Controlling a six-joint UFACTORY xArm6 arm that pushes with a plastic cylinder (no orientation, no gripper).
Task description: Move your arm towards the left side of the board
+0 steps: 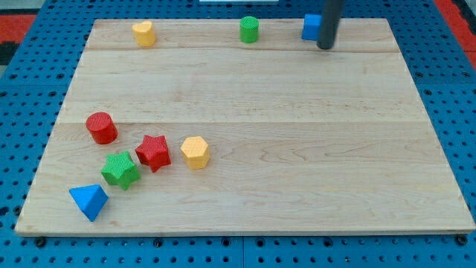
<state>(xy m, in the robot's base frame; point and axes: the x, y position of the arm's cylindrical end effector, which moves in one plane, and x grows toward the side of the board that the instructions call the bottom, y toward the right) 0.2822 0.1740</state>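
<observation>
My rod comes down from the view's top right and my tip (325, 47) rests on the wooden board (297, 149) near its top edge. It touches the right side of a blue block (311, 27), which it partly hides. A green cylinder (249, 30) and a yellow heart-like block (144, 33) lie further left along the top edge. At the lower left are a red cylinder (101, 127), a red star (153, 152), a yellow hexagon (195, 152), a green star (120, 170) and a blue triangle (89, 201).
The board lies on a blue pegboard table (22, 97). Red matting (454, 15) shows at the view's top corners.
</observation>
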